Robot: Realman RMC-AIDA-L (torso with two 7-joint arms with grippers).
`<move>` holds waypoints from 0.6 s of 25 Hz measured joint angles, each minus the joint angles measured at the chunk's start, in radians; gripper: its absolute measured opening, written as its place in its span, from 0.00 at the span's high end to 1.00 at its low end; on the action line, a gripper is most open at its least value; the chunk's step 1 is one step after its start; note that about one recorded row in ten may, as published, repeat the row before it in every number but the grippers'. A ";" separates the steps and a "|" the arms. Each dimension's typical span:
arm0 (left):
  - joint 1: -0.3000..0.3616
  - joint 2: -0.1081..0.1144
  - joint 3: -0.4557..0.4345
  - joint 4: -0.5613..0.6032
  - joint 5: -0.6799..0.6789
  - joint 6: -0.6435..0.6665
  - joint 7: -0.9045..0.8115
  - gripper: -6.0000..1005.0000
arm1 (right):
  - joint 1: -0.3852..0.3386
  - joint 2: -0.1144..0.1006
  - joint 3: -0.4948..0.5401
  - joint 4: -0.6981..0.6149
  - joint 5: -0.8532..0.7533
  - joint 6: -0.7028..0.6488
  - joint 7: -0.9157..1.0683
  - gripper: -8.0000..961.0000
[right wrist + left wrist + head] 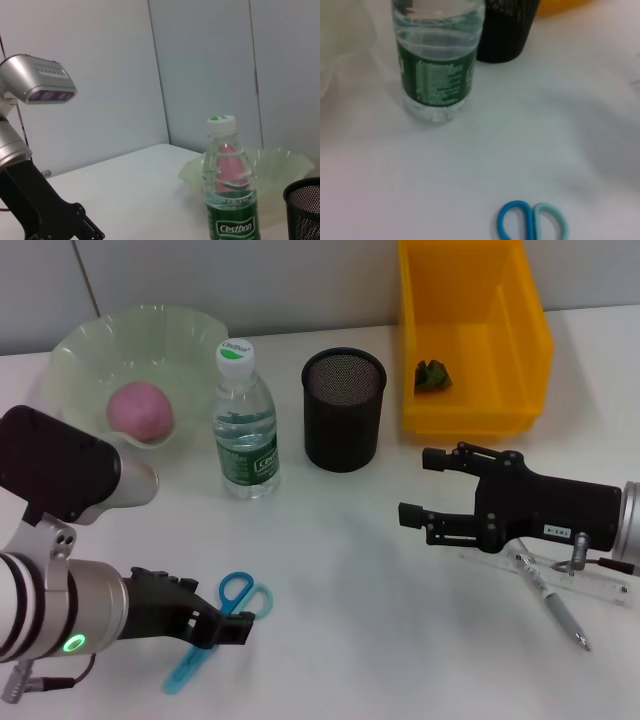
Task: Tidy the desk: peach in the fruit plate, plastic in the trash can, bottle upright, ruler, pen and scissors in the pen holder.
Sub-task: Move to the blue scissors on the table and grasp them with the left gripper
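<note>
The left claw hovered with jaws parted over the thin, stiff scissors lying flat on the near-left tabletop, best pinched across the blades; right claw idled released.

The bottle label reads "Cestbon".

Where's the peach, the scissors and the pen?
peach [141, 411], head view, middle of the pink fruit.
scissors [246, 595], head view, blue handle loops.
pen [556, 604], head view, middle of the barrel.

Peach in plate, bottle upright
</note>
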 joint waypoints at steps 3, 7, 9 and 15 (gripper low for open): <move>-0.008 -0.001 0.021 -0.001 0.037 0.000 -0.021 0.20 | -0.001 0.000 0.005 0.003 0.002 0.000 -0.001 0.12; -0.027 -0.001 0.053 -0.009 0.049 0.005 -0.024 0.20 | 0.002 0.001 0.010 0.005 0.001 0.000 -0.002 0.12; -0.040 -0.001 0.064 -0.016 0.053 0.011 -0.025 0.20 | 0.003 0.001 0.010 0.005 0.001 0.000 -0.002 0.12; -0.077 -0.001 0.077 -0.037 0.058 0.023 -0.025 0.20 | 0.004 0.001 0.011 0.006 0.002 0.000 -0.003 0.12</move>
